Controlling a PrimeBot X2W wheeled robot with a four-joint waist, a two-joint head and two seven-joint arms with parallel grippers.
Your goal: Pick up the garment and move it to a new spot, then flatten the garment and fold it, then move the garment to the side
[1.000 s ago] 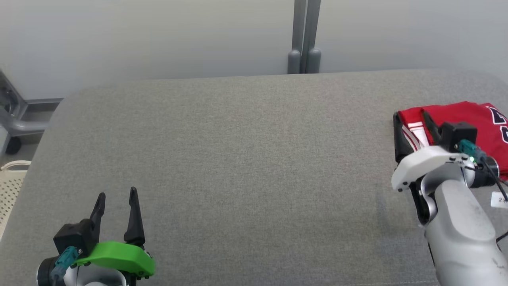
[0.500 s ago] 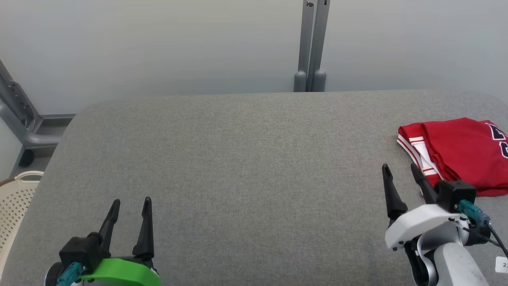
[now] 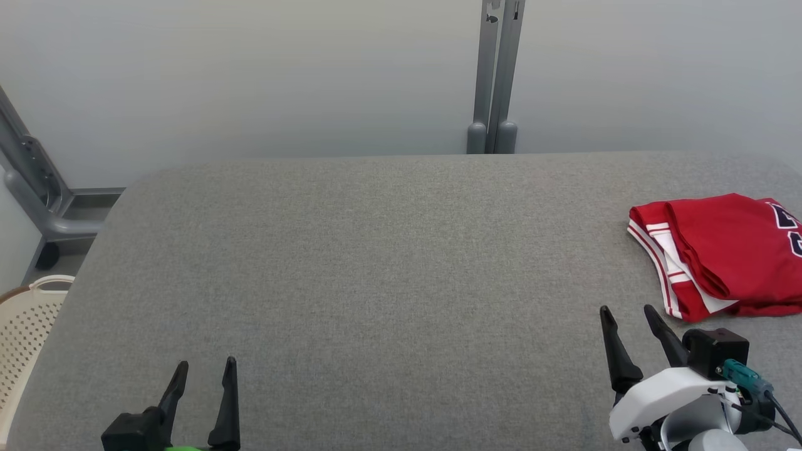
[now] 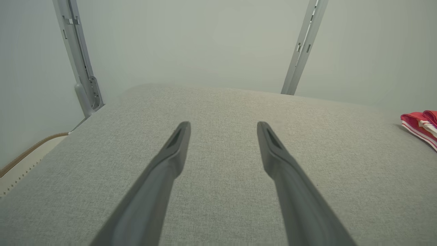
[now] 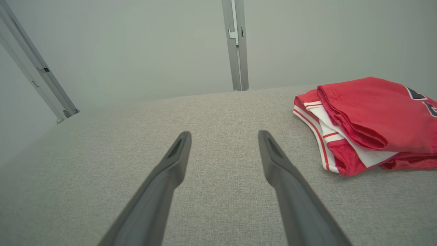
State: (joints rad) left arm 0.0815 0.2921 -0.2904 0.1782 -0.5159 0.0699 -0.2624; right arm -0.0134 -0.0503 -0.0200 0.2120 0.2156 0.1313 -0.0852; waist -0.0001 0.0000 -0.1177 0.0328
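gaping right end effector (image 3: 626, 308) near garment (image 3: 720, 250)

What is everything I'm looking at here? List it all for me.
garment: one, red with white stripes and dark lettering, folded at the table's far right.
table: one, grey fabric top, across the head view.
basket: one, cream, perforated, beside the table's left edge.
upright posts: two, grey, against the wall behind the table.
slanted frame: one, grey, far left.
left claw: one, dark fingers, open and empty, lower left.
right claw: one, dark fingers, open and empty, lower right, apart from the garment.
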